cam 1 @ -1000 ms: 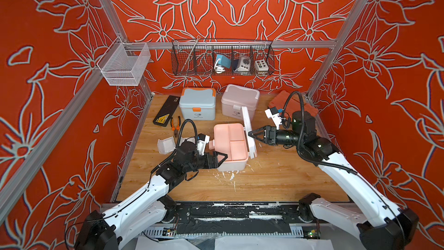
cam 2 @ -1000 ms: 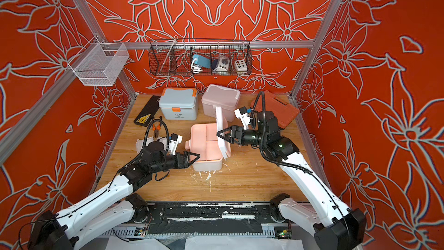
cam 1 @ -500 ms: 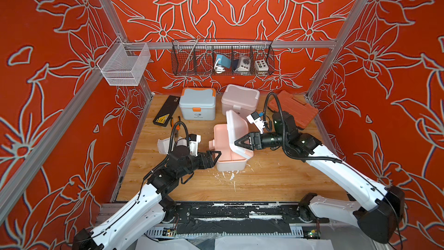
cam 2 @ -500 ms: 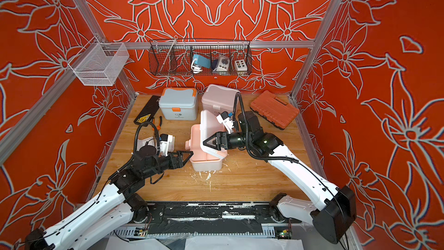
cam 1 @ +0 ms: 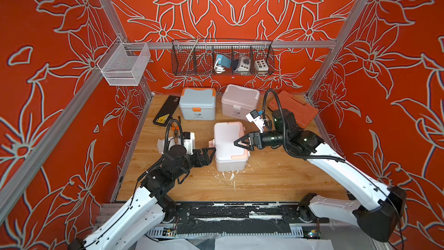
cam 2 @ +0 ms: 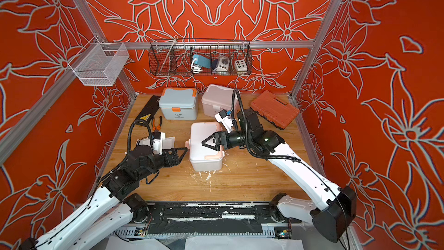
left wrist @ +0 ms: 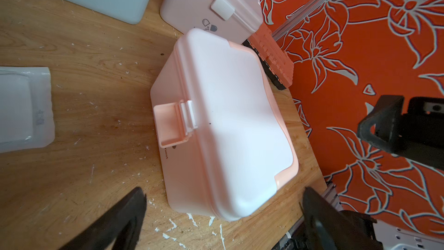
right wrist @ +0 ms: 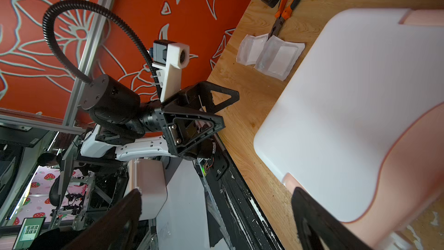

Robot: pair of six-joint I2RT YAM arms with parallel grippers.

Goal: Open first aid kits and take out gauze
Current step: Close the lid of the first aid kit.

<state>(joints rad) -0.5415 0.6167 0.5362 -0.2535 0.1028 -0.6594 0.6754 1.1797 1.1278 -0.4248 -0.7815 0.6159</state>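
Closed now, its lid upright a second ago, white/peach kit (cam 1: 228, 145) sits mid-counter (cam 1: 264, 179), latch sticking out unfastened; right tool (cam 1: 238, 144) released, spread over the lid; left tool (cam 1: 212, 152) released, just beside the latch side; gauze packets (right wrist: 278, 60) lie on counter by pliers (right wrist: 286, 8).

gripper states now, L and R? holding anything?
Left gripper: open, empty, beside the white and peach kit.
Right gripper: open, empty, over that kit's lid.
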